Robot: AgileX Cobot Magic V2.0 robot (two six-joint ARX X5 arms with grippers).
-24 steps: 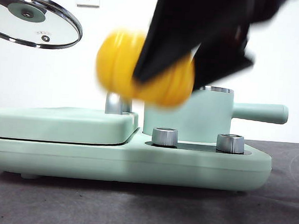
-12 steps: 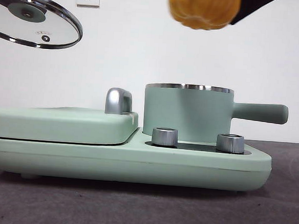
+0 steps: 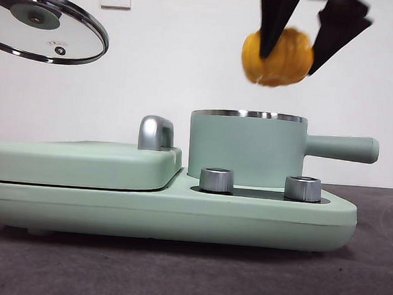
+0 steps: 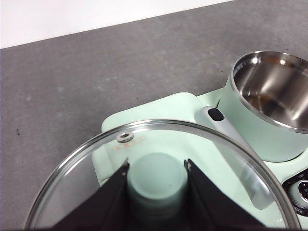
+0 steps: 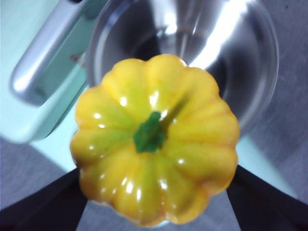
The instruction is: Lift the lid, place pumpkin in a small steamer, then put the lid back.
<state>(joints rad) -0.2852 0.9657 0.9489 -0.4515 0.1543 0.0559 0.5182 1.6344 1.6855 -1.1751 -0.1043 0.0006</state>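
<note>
The small steamer (image 3: 247, 150) stands open on the right of the mint-green appliance, handle pointing right; its steel inside shows in the left wrist view (image 4: 274, 91) and the right wrist view (image 5: 202, 43). My right gripper (image 3: 299, 43) is shut on the yellow-orange pumpkin (image 3: 278, 57) and holds it in the air above the steamer's opening; the right wrist view shows the pumpkin (image 5: 154, 137), green stem toward the camera, over the pot. My left gripper (image 4: 156, 168) is shut on the lid's mint-green knob (image 4: 156, 175) and holds the glass lid (image 3: 46, 25) high at the upper left.
The wide flat grill cover (image 3: 81, 161) lies closed on the left of the appliance base (image 3: 165, 216), with a silver handle (image 3: 155, 132) beside the steamer. Two silver knobs (image 3: 216, 180) sit in front of the pot. Dark grey table (image 3: 369, 281) surrounds it.
The right gripper lifted the pumpkin from beside the steamer's left front up out of the top of view, moved right, then came down above the pot. The lid stayed still.
</note>
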